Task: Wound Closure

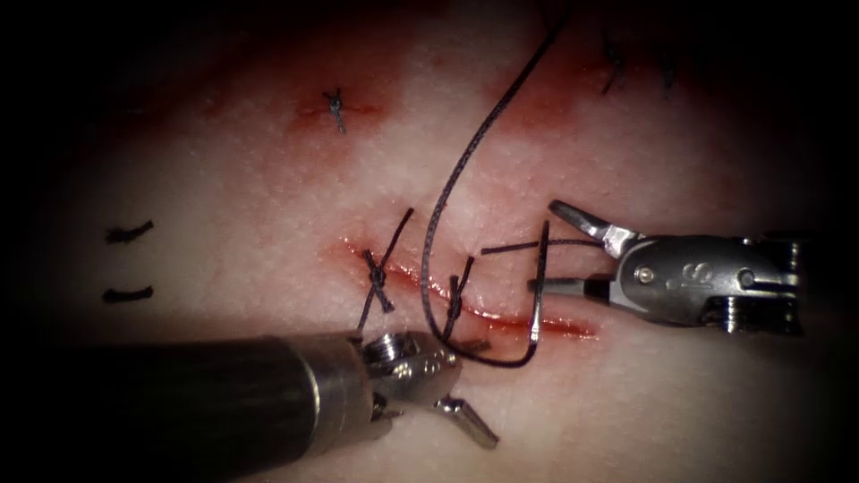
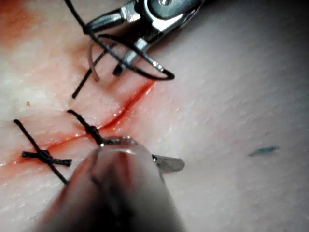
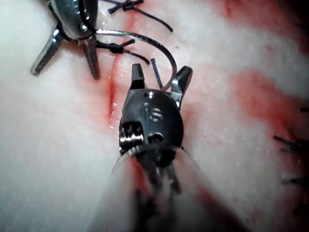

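Needle [image 1: 535, 295] lies across the cut [image 1: 501, 315] between your tools, gripped by neither: left tool [image 1: 465, 380] and right tool [image 1: 559, 250] jaws both stand spread, holding nothing.

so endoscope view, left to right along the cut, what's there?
Two loose thread ends → left tool, jaws open, empty → first knotted stitch → second knotted stitch → needle → right tool, jaws open, holding nothing.
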Robot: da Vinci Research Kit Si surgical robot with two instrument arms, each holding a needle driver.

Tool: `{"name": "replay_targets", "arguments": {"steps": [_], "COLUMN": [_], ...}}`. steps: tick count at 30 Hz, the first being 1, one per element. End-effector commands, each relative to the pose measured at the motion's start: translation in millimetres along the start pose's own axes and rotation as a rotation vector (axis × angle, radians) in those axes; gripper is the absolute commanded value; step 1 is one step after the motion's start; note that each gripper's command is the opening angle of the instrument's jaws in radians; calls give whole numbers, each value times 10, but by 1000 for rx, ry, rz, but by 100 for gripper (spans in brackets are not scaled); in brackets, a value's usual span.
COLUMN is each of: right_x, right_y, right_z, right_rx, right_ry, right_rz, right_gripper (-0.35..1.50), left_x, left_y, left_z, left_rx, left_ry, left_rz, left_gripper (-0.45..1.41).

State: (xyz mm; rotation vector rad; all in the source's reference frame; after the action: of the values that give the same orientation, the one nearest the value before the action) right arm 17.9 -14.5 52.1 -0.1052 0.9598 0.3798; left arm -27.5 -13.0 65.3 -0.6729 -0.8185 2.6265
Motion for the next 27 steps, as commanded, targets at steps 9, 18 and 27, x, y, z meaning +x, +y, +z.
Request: {"name": "replay_targets", "arguments": {"steps": [9,18,27], "right_x": [-11,14,49], "right_y": [17,1,-11], "right_z": [-11,0,-4], "right_rx": [53,-8,-60], "right_ry": [300,314,334], "right_rz": [-135,-405,-526], "right_gripper": [125,121,121], "left_x": [1,1,1], "left_y": [1,2,2], "left_z": [10,10,10], "left_rx": [0,0,0], "left_ry": [0,0,0], "left_rz": [-1,-1,-1], "left_gripper": [94,94,94]}}
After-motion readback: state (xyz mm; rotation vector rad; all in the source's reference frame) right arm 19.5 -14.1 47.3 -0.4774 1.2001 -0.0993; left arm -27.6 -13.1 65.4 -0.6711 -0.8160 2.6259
